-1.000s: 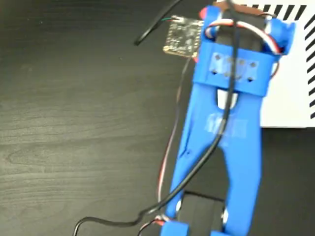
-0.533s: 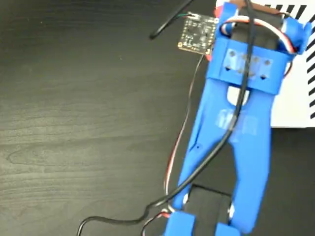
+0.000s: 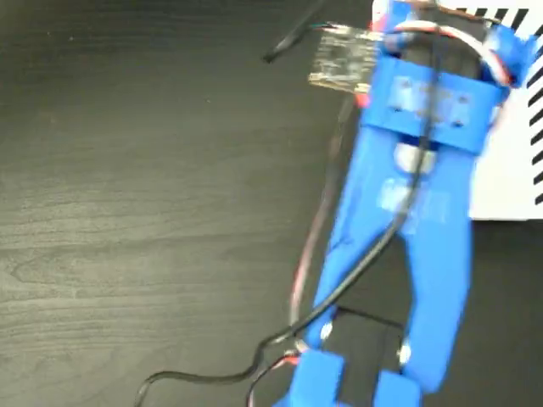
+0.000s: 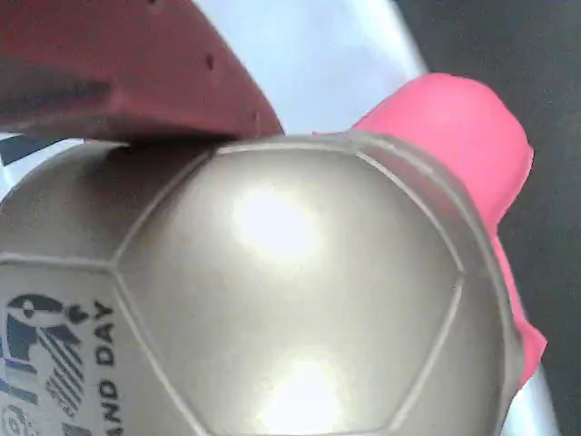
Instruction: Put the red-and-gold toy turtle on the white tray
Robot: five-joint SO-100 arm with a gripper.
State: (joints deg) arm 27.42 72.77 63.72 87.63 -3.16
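Turtle: the red-and-gold toy turtle (image 4: 300, 300) fills the wrist view, over the white tray (image 4: 309, 64).
Gripper: a red finger (image 4: 127, 73) presses its shell; grasping the turtle.
Arm: the blue arm (image 3: 407, 220) reaches to the tray (image 3: 509, 170), upper right of the fixed view.

Glossy gold turtle shell (image 4: 300, 300); matt dark wood-grain table (image 3: 144, 195).

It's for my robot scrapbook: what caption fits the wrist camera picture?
Close-up: shiny gold-shelled, pink-limbed toy turtle under a dark red finger, above the flat white tray.
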